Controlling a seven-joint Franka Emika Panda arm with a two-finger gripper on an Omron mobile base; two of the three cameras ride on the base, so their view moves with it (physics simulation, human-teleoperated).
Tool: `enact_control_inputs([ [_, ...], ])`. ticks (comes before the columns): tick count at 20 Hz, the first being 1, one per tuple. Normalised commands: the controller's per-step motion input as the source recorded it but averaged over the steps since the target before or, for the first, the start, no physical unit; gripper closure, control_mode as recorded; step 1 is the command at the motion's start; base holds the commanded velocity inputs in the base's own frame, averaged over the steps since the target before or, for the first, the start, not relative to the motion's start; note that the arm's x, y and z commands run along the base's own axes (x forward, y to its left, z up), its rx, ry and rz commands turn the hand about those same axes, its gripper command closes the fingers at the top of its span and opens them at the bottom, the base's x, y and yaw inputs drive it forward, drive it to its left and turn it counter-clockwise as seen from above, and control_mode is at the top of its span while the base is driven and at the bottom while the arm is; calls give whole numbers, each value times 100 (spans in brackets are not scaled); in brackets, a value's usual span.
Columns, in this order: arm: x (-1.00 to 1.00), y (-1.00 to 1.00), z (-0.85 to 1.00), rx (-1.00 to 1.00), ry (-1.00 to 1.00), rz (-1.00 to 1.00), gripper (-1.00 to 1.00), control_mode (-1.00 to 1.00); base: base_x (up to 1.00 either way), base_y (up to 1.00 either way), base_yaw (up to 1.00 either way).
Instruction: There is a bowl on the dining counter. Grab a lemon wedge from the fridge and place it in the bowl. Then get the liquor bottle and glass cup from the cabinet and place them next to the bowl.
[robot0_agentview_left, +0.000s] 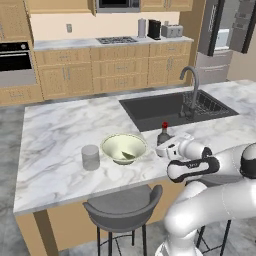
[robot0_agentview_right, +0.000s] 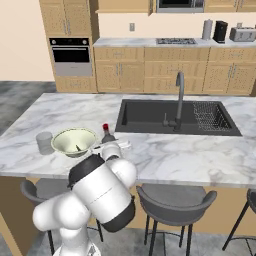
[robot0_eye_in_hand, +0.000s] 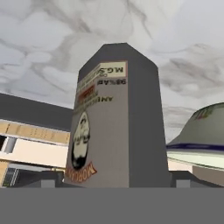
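Marble counter (robot0_agentview_left: 60, 130): grey liquor bottle (robot0_eye_in_hand: 118, 122), red cap, beside bowl (robot0_agentview_left: 124, 148).

My arm (robot0_agentview_left: 215, 200) is glossy white all over, built from fat rounded segments that bulge like stacked capsules. Dark, near-black bands ring the joints (robot0_agentview_right: 107, 212), the widest one wrapping the big elbow housing. The wrist (robot0_agentview_left: 192, 169) carries a black collar with small pale lettering I can't read, and ends in a smaller white hand (robot0_agentview_left: 172, 148).
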Motion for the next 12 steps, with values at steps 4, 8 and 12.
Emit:
enact_control_inputs([
  [4, 0, 4, -11, -1, -1, 0, 100, -100, 0, 0, 0],
  [8, 0, 10, -3, 0, 0, 1, 100, -100, 0, 0, 0],
  [12, 0, 5, -11, 0, 0, 2, 100, -100, 0, 0, 0],
])
